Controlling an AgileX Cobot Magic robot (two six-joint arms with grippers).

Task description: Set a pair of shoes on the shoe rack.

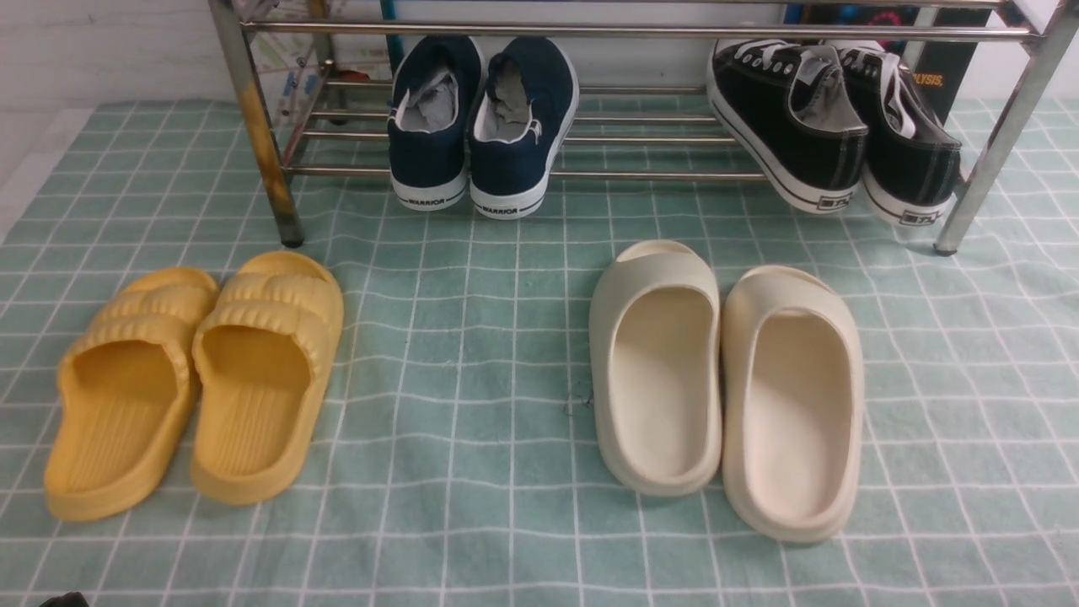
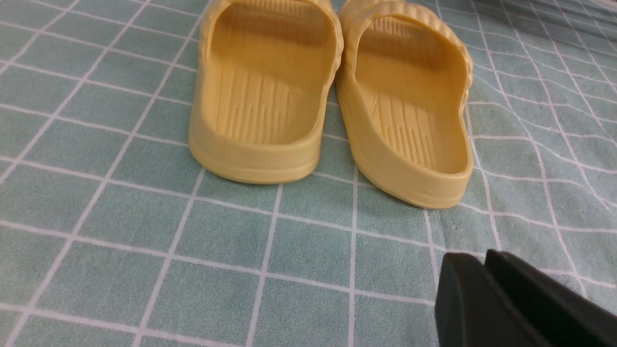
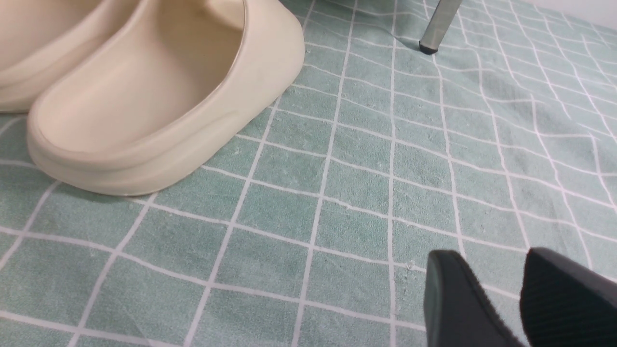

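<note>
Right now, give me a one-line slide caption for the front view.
Navy shoes and black sneakers on the shoe rack; yellow slides and cream slides on the checked cloth.

Navy shoes (image 1: pixel 482 126), white soles; black sneakers (image 1: pixel 830 126), white laces; yellow slides (image 1: pixel 194 379); cream slides (image 1: pixel 725 396); green cloth (image 1: pixel 472 337), white grid; silver rack (image 1: pixel 590 32).

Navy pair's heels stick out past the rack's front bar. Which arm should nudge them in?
Left, probably. The navy pair sits left of centre on the shoe rack, on the left gripper's side, beyond the yellow slides. The right gripper is by the cream slides, farther across.
</note>
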